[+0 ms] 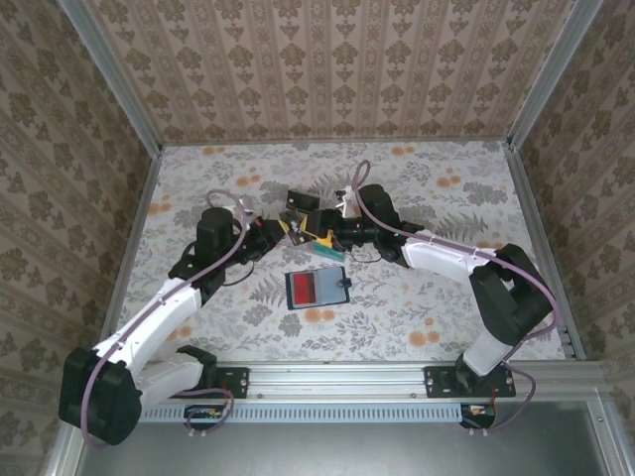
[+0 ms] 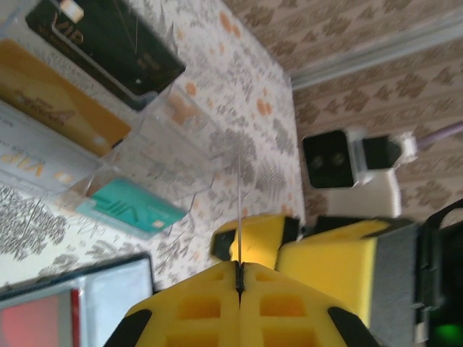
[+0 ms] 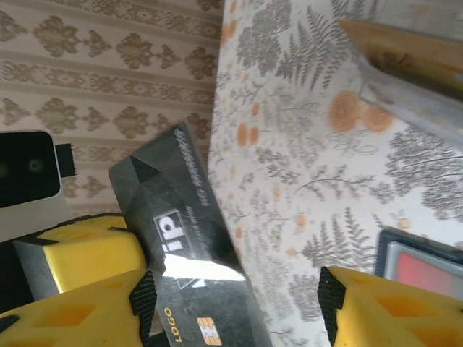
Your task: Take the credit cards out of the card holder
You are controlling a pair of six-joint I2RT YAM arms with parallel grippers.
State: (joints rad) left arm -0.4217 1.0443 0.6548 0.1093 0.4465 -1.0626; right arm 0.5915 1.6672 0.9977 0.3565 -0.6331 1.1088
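From above, both arms reached to the middle of the table (image 1: 446, 297). The left gripper (image 1: 288, 228) and right gripper (image 1: 324, 238) were almost touching, a stance I judged to let the left pass the black card to the right. The card holder (image 1: 333, 287) lay open just nearer the bases with a red card (image 1: 303, 288) showing in it, and whatever hung between the arms was too small to read there. In the left wrist view, the left jaws were pinched fully shut on the black card, seen edge-on, holding it out for the other arm. The pockets of a clear plastic holder on the table carried another black card (image 2: 108, 43), a gold card (image 2: 58, 94), a pale card (image 2: 29, 163) and a teal card (image 2: 130, 210), the first three cut off by the frame. In the right wrist view, the right jaws stood well open around the black card. It leaned against one pad with the other well apart, so nothing was gripped.
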